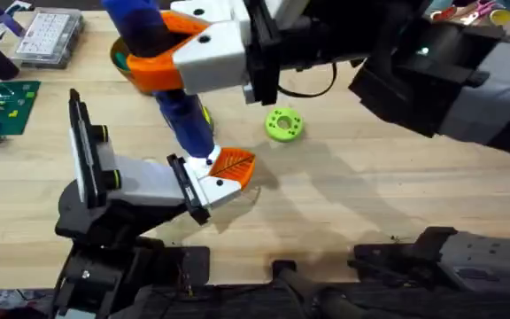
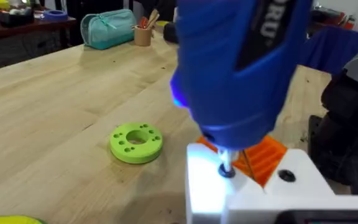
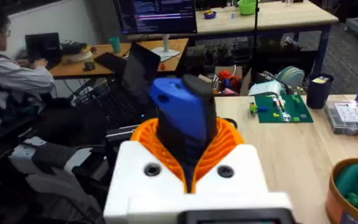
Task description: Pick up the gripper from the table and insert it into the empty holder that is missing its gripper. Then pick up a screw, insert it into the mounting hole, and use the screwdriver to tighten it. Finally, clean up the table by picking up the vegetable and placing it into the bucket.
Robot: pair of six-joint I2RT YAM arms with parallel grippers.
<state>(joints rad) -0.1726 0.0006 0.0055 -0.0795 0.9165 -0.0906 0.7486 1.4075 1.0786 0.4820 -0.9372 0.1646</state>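
The blue screwdriver (image 1: pixel 184 120) stands steeply tilted over the holder (image 1: pixel 140 182), and my right gripper (image 1: pixel 162 53) is shut on its upper body. The small white-and-orange gripper (image 1: pixel 228 168) sits in the holder's black clamp. In the left wrist view the screwdriver (image 2: pixel 241 68) has its lit bit pressed into a hole in the gripper's white block (image 2: pixel 303 180). The right wrist view shows the screwdriver (image 3: pixel 182 112) clamped between orange ribbed fingers (image 3: pixel 229 140). The corn vegetable (image 1: pixel 204 113) peeks out behind the screwdriver. The orange bucket (image 3: pixel 353 186) holds green items.
A lime-green ring disc (image 1: pixel 283 124) lies on the wooden table (image 1: pixel 370 204) right of the holder. A clear parts box (image 1: pixel 50 35) and a green toy-brick baseplate (image 1: pixel 3 106) sit at the far left. The right arm's dark body (image 1: pixel 450 71) spans the upper right.
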